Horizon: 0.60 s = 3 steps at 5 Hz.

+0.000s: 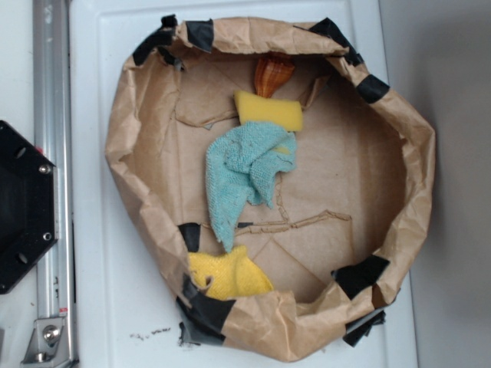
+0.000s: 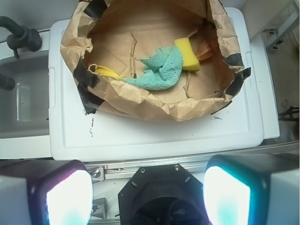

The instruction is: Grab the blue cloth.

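The blue cloth [image 1: 245,172] lies crumpled in the middle of the brown paper-lined basin [image 1: 130,130], a tail of it running toward the yellow fuzzy cloth [image 1: 226,276]. In the wrist view the blue cloth [image 2: 161,70] sits far ahead inside the paper wall [image 2: 154,105]. My gripper [image 2: 147,197] is open, its two glowing pads [image 2: 68,199] wide apart at the bottom of the wrist view, well short of the basin and above the black robot base [image 2: 159,192]. Nothing is between the pads. The gripper does not show in the exterior view.
A yellow rectangular sponge [image 1: 268,111] touches the blue cloth's far end, with an orange-brown object [image 1: 272,74] behind it. Black tape patches [image 1: 360,274] hold the paper rim. The basin rests on a white lid [image 2: 154,136]; a metal rail [image 1: 54,176] and the black base [image 1: 23,207] lie beside it.
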Each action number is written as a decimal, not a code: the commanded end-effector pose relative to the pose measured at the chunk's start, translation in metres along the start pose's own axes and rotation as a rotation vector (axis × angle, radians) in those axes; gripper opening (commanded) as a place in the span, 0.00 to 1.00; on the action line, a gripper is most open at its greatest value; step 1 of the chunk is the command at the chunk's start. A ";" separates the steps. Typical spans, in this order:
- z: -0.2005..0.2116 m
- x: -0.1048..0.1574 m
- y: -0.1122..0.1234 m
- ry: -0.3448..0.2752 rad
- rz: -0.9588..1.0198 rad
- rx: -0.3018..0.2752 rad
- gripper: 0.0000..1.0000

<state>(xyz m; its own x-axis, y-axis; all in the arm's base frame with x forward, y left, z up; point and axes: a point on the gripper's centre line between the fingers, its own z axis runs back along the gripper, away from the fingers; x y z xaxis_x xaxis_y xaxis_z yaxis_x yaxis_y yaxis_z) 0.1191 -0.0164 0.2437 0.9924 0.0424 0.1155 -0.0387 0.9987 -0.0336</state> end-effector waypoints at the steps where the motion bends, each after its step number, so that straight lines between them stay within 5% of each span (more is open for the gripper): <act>1: 0.000 0.000 0.000 0.000 0.000 0.000 1.00; 3: -0.050 0.093 0.017 -0.030 0.449 -0.049 1.00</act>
<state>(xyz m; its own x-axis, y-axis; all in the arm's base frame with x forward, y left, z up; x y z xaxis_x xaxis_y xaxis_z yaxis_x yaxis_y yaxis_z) 0.2158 -0.0041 0.1894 0.8812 0.4686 0.0630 -0.4602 0.8806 -0.1128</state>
